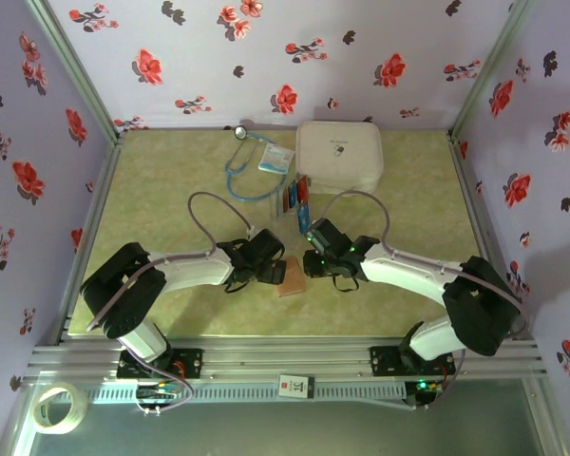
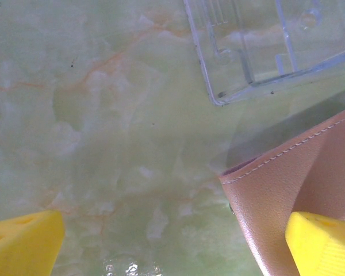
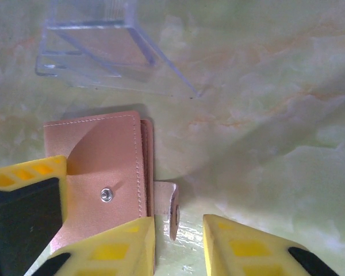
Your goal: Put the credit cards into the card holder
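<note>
Top external: card holder [image 1: 292, 278] lies flat on tabletop [image 1: 171, 180], near-edge centre, btwn my left gripper [image 1: 272, 269] and my right gripper [image 1: 312, 264]. Both are low beside it. Credit cards [image 1: 295, 196], red-orange + blue, stand in clear tray [image 1: 287, 211] just behind both grippers. Tray runs back toward white case [image 1: 339, 155]. Stethoscope [image 1: 250, 169] and white-and-blue packet [image 1: 276, 159] sit left of case, well apart from holder.

Left wrist: my left gripper is fully open, jaws wide. One yellow fingertip [image 2: 322, 244] is over holder's stitched corner; touching or hovering, cannot tell. The other fingertip is over bare tabletop. Tray corner is near holder, w/ a strip of tabletop btwn them.

Right wrist: holder lies stitched side up, snap stud [image 3: 106, 195] showing. Strap tab [image 3: 171, 210] sticks out from its side and sits btwn my right gripper's jaws. Jaws are narrow but apart. One finger [image 3: 123, 250] is at the tab and overlaps holder's edge. The other has a gap of bare tabletop btwn it and the tab, so nothing is clamped. A yellow-black finger [image 3: 23, 207] at frame left overlaps holder's opposite edge; it looks like my left gripper's.
</note>
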Robot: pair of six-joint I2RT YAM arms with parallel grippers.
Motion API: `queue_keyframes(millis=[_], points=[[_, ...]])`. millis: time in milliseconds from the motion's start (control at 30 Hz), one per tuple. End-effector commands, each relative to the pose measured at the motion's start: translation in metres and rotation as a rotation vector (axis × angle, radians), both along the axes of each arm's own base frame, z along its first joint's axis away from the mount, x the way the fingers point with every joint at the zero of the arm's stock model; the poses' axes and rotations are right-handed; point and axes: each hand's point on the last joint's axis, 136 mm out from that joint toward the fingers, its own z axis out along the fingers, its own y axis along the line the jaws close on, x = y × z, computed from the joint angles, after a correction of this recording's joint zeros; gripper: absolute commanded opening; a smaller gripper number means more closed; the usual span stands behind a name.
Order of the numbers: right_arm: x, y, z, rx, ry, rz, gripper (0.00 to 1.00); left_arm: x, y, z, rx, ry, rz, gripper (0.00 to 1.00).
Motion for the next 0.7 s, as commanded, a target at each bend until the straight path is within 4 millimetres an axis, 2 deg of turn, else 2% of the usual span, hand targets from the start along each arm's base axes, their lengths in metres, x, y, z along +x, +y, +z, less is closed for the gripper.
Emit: queue_keyframes(millis=[0,300,667], points=[[0.009,0.005,0.004,0.020,-0.025,0.005,0.24,-0.015,0.027,-0.024,0.125,0.052,0.010,1.00],[0.010,0.002,-0.003,0.039,-0.005,-0.011,0.17,-0.015,0.028,-0.024,0.128,0.052,0.010,1.00],[0.007,0.002,-0.011,0.058,0.021,-0.018,0.16,-0.015,0.028,-0.024,0.125,0.050,0.012,1.00]])
